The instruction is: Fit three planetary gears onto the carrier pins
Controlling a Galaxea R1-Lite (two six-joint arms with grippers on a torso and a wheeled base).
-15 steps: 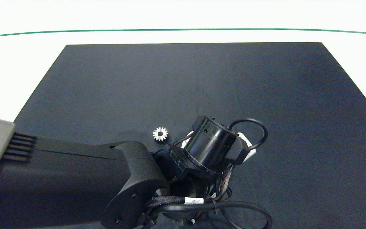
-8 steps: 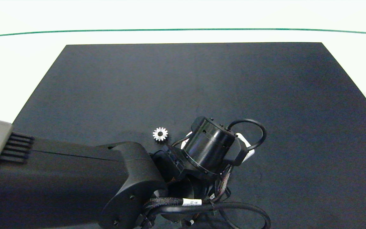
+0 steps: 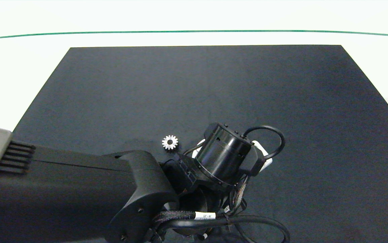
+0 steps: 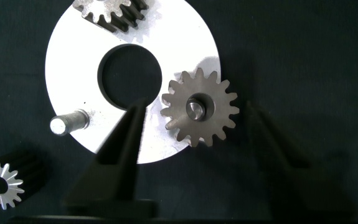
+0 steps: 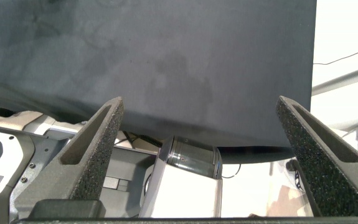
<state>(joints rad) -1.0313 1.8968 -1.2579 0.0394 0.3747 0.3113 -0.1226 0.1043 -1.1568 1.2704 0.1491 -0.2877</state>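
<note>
Left gripper (image 4: 194, 134) spread wide above white disc (image 4: 185, 37), straddling seated gear (image 4: 199, 107). Second gear (image 4: 107, 11) on far pin; one pin (image 4: 68, 121) bare. Loose gear (image 3: 170, 142) just off disc, mid-mat. Risk: clipped teeth on retreat, dislodging. Right gripper (image 5: 197, 168) agape, off-mat.

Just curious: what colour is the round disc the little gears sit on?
White, the disc with a dark centre hole; clearest in the left wrist view.

The left arm (image 3: 79, 192) is reaching in from the left over the dark mat (image 3: 214, 87) covering the counter (image 3: 18, 67), its wrist hiding most of the white disc (image 3: 264, 158). One planetary gear (image 3: 170, 142) is lying flat just beside it, seemingly untouched.
</note>
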